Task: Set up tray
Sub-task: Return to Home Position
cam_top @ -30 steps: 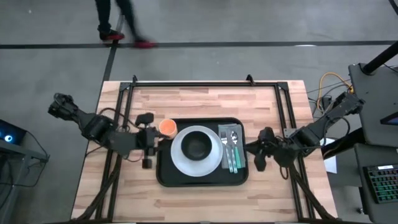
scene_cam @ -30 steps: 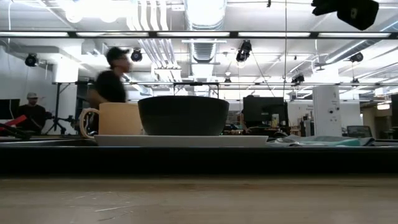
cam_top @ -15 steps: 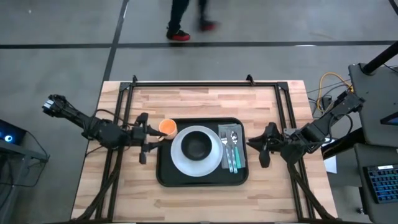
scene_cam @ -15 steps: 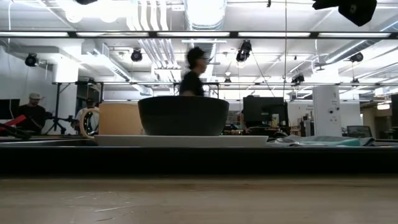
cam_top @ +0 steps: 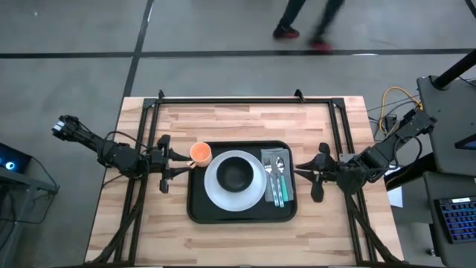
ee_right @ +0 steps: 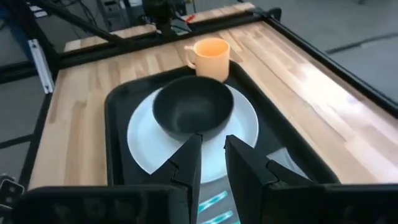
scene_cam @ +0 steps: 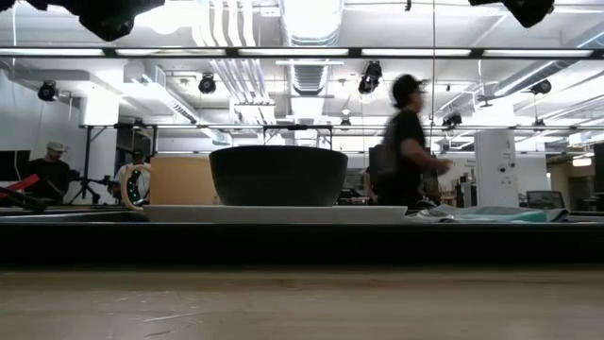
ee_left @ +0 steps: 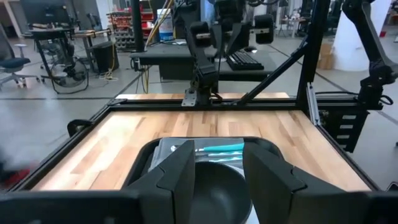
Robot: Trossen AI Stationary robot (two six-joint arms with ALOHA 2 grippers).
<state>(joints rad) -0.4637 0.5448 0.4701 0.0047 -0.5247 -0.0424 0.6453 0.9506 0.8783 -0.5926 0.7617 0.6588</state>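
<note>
Black tray (cam_top: 242, 216), rounded corners, low rim; left end effector (ee_left: 219, 155) and right end effector (ee_right: 212, 139) seemingly open.

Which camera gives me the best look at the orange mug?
The right wrist view: the orange mug stands whole, handle showing, in the tray's corner beside the white plate. The high view shows only its top; the low view its side, partly behind the black bowl; the left wrist view hides it.

a robotics lab: exposed ceiling ducts (scene_cam: 311, 19), equipment racks (ee_left: 68, 46), concrete floor (cam_top: 223, 74).
</note>
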